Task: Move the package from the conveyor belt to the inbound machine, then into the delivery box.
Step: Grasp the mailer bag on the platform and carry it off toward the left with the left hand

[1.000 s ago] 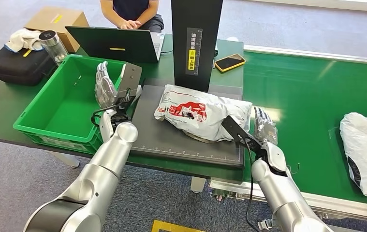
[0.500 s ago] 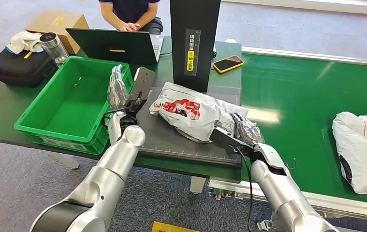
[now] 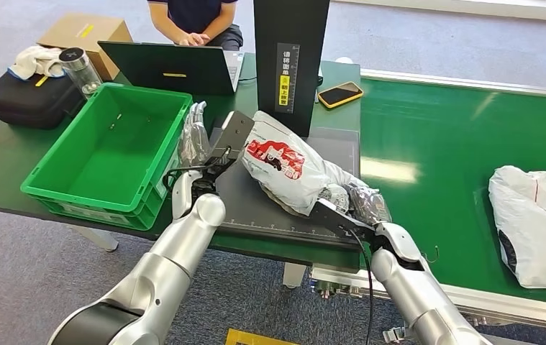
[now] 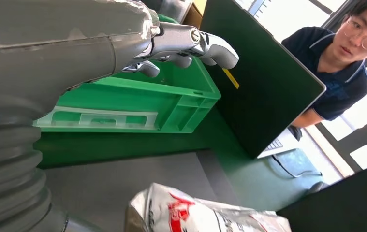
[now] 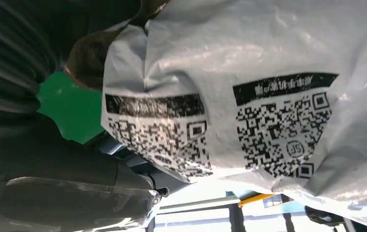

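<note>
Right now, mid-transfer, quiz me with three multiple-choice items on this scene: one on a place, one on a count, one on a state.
1. Where is the red-printed package?
A. in the green crate
B. over the grey scanner platform
C. on the floor

2. How many white packages in head view?
A. one
B. two
C. four

3. What does the left hand hold?
A. nothing
B. the phone
C. a bottle

Answers:
1 B, it is lifted at the right hand above the grey scanner platform.
2 B, a second package lies on the conveyor belt.
3 A, its fingers are spread beside the green crate.
</note>
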Tool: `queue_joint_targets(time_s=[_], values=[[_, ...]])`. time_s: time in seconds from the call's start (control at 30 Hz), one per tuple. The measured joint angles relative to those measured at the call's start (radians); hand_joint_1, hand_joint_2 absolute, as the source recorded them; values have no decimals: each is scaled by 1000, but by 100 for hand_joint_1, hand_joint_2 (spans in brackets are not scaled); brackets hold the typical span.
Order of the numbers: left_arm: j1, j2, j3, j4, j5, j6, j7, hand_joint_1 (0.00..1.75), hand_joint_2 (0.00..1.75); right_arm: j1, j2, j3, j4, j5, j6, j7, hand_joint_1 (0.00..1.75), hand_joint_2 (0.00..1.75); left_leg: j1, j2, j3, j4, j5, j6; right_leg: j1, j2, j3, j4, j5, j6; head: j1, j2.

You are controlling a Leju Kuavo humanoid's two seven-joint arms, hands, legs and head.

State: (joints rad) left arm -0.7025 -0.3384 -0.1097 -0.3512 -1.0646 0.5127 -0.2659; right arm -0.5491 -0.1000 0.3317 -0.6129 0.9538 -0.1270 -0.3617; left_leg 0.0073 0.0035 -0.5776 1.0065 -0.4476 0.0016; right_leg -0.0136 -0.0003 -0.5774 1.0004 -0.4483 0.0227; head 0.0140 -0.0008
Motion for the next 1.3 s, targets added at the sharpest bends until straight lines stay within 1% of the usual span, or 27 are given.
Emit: queue_joint_targets(time_s=[0.2, 0.4, 0.43, 0.53, 0.57, 0.6, 0.73, 0.83, 0.9, 1.23, 1.3], values=[[1, 0, -19, 1, 9, -6, 3, 0, 175, 40, -1, 44, -60, -8, 11, -66, 175, 175, 0, 0, 0, 0, 0, -1, 0, 1, 0, 0, 0, 0, 0, 0], [1, 0, -37, 3, 21, -8, 10, 0, 175, 81, -3, 93, -146, -66, 60, -120, 175, 175, 0, 0, -1, 0, 0, -1, 0, 1, -1, 0, 0, 0, 0, 0], [1, 0, -41, 4, 24, -8, 12, 0, 175, 86, -4, 100, -159, -76, 68, -125, 159, 175, 1, 0, -1, 0, 0, -1, 0, 1, -1, 0, 0, 0, 0, 0], [1, 0, -49, 4, 34, -3, 16, 0, 175, 93, -8, 122, -189, -92, 76, -111, 29, 175, 1, 0, -2, 0, 0, -1, 0, 0, -2, 0, 0, 0, 0, 0], [1, 0, -50, 4, 38, -1, 17, 0, 175, 94, -9, 128, -194, -92, 71, -96, 1, 175, 1, 0, -2, 0, 0, -1, 0, 0, -2, 0, 0, 0, 0, 0], [1, 0, -50, 4, 42, 0, 18, 0, 175, 94, -10, 134, -196, -91, 62, -80, 0, 175, 1, 0, -2, 0, 0, -1, 0, 0, -2, 0, 0, 0, 0, 0], [4, 0, -53, 4, 54, 11, 18, 0, 175, 94, -15, 147, -197, -77, -15, -3, 0, 0, 1, 0, -3, 0, 0, 0, 0, 0, -2, 0, 0, 0, 0, 0], [11, 1, -58, 4, 55, 20, 18, 0, 175, 93, -16, 147, -197, -68, -96, 45, 0, 0, 1, 0, -3, 0, 0, 0, 0, 0, -2, 0, 0, 0, 0, 0], [15, 1, -62, 4, 55, 22, 18, 0, 175, 93, -16, 147, -197, -68, -122, 57, 0, 0, 1, 0, -4, 0, 0, 0, 0, 0, -3, 0, 0, 0, 0, 0], [18, 2, -74, 5, 55, 25, 18, 0, 175, 93, -16, 147, -197, -68, -127, 62, 0, 0, 1, 0, -6, 0, 0, 0, 0, 0, -5, 0, 0, 0, 0, 0], [18, 2, -74, 5, 55, 26, 19, 0, 175, 94, -16, 145, -199, -70, -140, 65, 0, 0, 1, 0, -6, 0, 0, 0, 0, 0, -5, 0, 0, 0, 0, 0]])
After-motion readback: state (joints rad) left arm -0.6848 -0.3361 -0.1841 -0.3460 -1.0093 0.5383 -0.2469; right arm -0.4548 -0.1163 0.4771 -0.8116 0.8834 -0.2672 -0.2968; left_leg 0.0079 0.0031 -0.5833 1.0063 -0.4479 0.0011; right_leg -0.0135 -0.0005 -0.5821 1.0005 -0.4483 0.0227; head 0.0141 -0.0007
